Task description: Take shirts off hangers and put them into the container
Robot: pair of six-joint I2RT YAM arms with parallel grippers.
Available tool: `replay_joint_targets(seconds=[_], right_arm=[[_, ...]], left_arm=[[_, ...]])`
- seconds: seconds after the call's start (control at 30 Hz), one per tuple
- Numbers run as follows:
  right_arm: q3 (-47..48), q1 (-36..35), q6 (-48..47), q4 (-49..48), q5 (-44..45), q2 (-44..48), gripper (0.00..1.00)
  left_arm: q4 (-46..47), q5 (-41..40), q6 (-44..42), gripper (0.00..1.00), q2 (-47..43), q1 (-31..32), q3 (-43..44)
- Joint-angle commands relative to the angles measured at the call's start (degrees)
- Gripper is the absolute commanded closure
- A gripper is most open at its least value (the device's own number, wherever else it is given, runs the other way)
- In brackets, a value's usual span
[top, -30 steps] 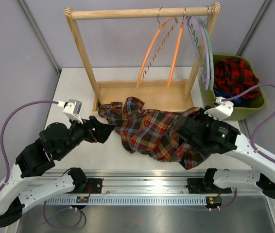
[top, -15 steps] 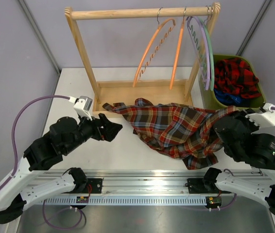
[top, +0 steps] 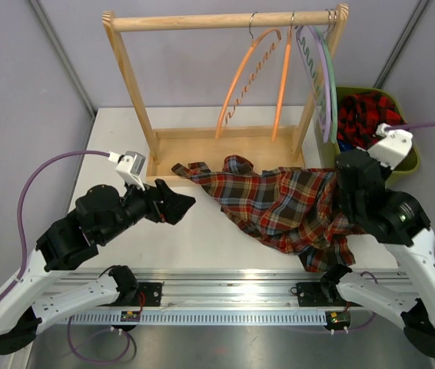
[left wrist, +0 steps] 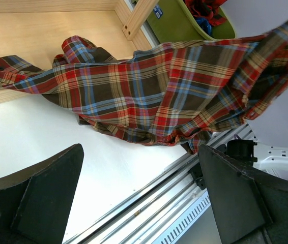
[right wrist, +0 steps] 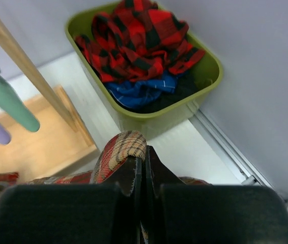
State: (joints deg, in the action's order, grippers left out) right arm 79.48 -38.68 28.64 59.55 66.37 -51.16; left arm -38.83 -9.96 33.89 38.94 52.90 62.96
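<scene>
Right hand (right wrist: 143, 161) is clamped together on a fold of the tartan shirt (top: 279, 201); the wrist view shows the pinch plainly. Left hand (top: 180, 207) stands wide apart and empty near the shirt's 9 o'clock end, not touching it as far as I can tell. The shirt is off the hangers (top: 252, 77) and lies across the counter (top: 202, 242), long axis 9 to 3 o'clock in the top view. Its right end is lifted at the hand, with a tail hanging toward 6 o'clock. The container (right wrist: 174, 109) sits near, at 1 o'clock from the right hand, and the right arm is plainly the nearer. It already holds the red-and-black shirt (right wrist: 139, 40) over a blue one (right wrist: 141, 91). My judgement: the carry must clear the near rim, and trailing cloth could catch the rack post (top: 308, 115) at 11 o'clock. Counter white and smooth; grey wall close on the right
</scene>
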Motion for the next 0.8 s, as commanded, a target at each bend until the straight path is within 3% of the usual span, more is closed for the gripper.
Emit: replay_joint_targets(seconds=[0.0,0.07,0.2,0.3,0.37,0.4,0.6,0.77], right_arm=[[0.15,10.70,-7.72,-7.42,-14.83,-4.12,1.00],[-1.43,19.54,-10.79,-12.60,-22.46,-4.39,1.00],[-0.65,30.82,-13.09,-16.83,-29.45,-6.41,1.00],[0.67,35.22,-12.30,-19.55,-28.49,-6.24,1.00],[2.16,38.14,-12.73,-22.63,-32.67,-6.49,1.00],[5.91,41.89,-12.74,-21.42,-33.92,-7.89,1.00],[19.97,49.20,-11.69,-19.39,-42.01,-25.62,1.00],[34.30,53.61,-11.85,-16.49,-46.24,-34.96,1.00]], left_arm=[[3.24,1.52,0.30,0.01,-1.23,0.27,1.55],[2.97,0.73,0.21,0.01,-2.46,0.27,1.38],[2.36,0.03,0.12,0.01,-3.08,0.27,1.29],[2.35,-0.06,-0.05,0.01,-2.90,0.27,1.20],[2.09,-0.06,-0.14,0.01,-2.55,0.27,1.20],[2.26,0.11,-0.40,0.01,-2.46,0.27,1.20],[3.84,2.04,-1.11,0.01,-1.06,0.27,0.50],[3.94,2.40,-1.54,0.01,-1.06,0.27,0.67]])
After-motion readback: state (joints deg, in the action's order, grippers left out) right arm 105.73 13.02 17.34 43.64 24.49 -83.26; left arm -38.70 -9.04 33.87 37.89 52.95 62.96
